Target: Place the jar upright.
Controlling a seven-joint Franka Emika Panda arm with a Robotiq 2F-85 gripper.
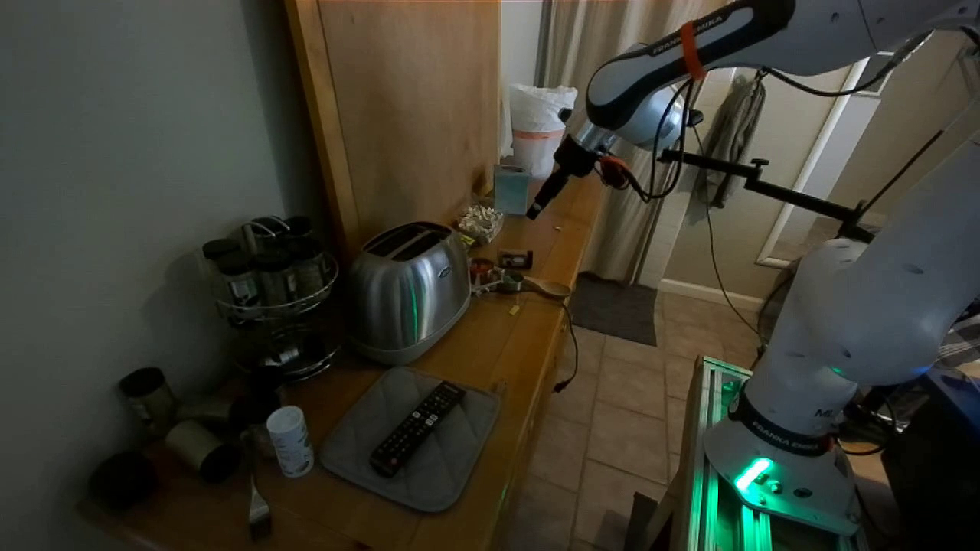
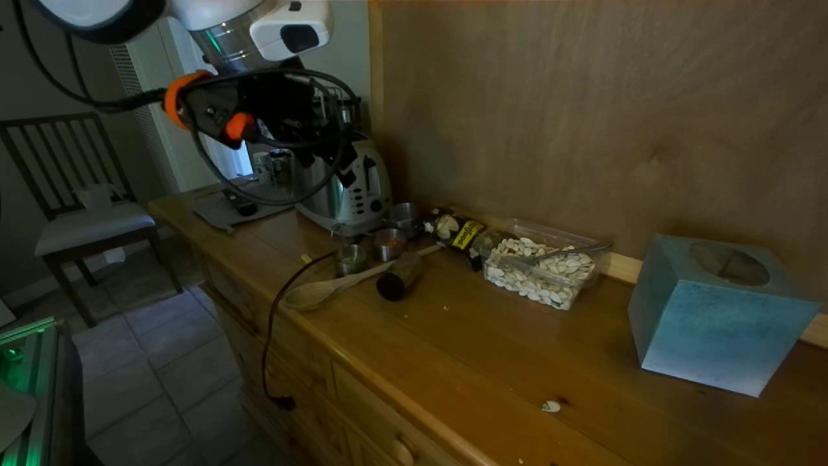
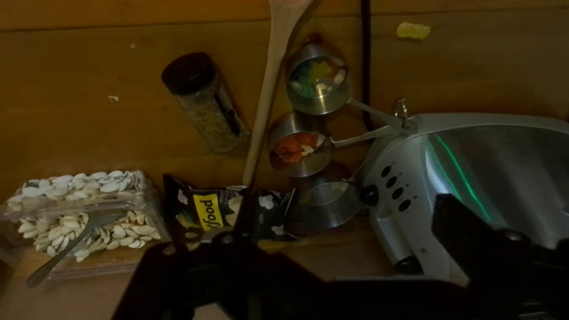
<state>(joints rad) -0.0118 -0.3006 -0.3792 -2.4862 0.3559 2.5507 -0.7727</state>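
The jar is a small clear spice jar (image 3: 209,109) with a black lid and pale brown contents. It lies on its side on the wooden dresser top, as the wrist view and an exterior view (image 2: 402,273) show. Its lid points toward the dresser's front edge, and its base is close to the wooden spoon's handle; I cannot tell if they touch. In an exterior view the jar (image 1: 515,259) looks small and dark. My gripper (image 3: 346,202) (image 1: 536,208) is open and empty, its fingers wide apart. It hangs in the air above the dresser, apart from the jar.
A wooden spoon (image 2: 317,292), metal measuring cups (image 2: 390,243), a black snack bag (image 2: 456,233) and a plastic seed box (image 2: 550,272) surround the jar. A toaster (image 1: 409,295) stands beside the cups. A blue tissue box (image 2: 718,317) stands farther along. A black cord (image 2: 275,317) hangs over the front edge.
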